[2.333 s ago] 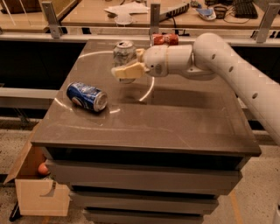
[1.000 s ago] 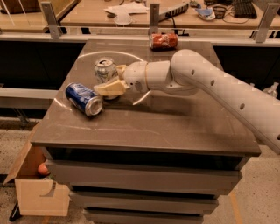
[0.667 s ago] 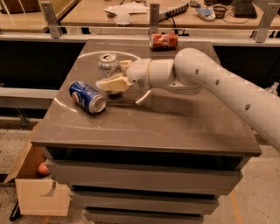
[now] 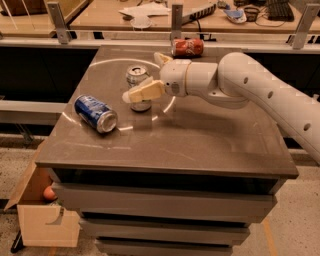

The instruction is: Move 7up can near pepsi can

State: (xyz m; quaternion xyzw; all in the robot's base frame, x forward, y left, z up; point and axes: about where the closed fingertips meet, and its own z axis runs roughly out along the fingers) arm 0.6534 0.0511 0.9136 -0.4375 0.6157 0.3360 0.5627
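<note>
The 7up can (image 4: 136, 74), silvery with a silver top, stands upright on the brown table (image 4: 200, 140), left of centre towards the back. The pepsi can (image 4: 96, 113), dark blue, lies on its side a short way to the front left of it. My gripper (image 4: 141, 76) reaches in from the right on a white arm and is open. Its near finger (image 4: 145, 92) crosses in front of the 7up can's lower half. Its far finger (image 4: 161, 58) sits behind and to the right of the can, clear of it.
A red can (image 4: 187, 47) lies on its side at the table's back edge, behind my wrist. A cluttered desk (image 4: 150, 12) runs behind the table. An open cardboard box (image 4: 45, 212) stands on the floor at the front left.
The 7up can came forward and left from the back of the table to beside the pepsi can. In the last moment my arm drew back to the right a little.
</note>
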